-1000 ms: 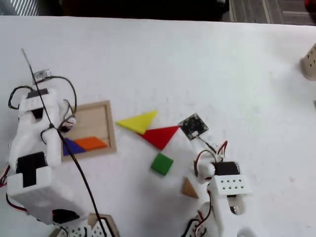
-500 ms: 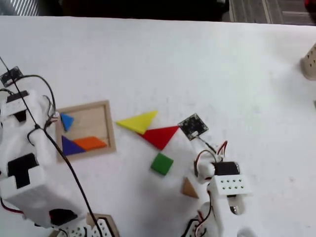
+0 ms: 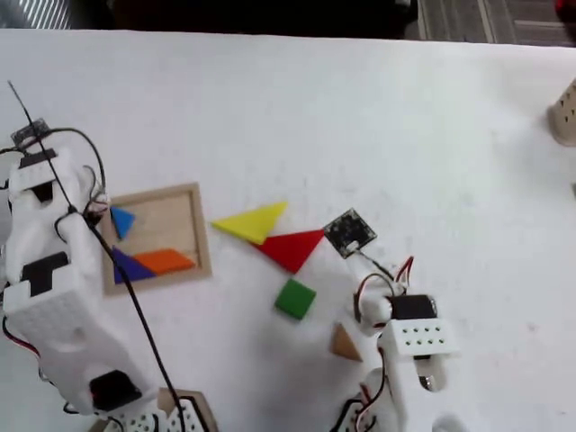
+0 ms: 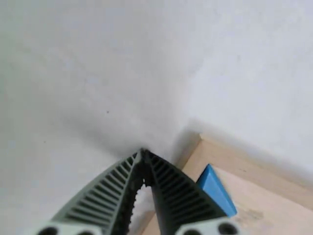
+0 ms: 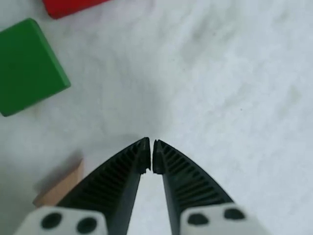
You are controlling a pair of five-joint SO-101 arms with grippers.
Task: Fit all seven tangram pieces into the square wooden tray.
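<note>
At the far-left corner of the tray, your left gripper hung clenched, empty; your right gripper likewise, beside the green square, which looked light, stiff and probably slick. Pinch its opposite edges.

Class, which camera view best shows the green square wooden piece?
The high view: the green square wooden piece is whole, with all corners visible. The right wrist view shows it closer, but cropped at the picture's edge.
</note>
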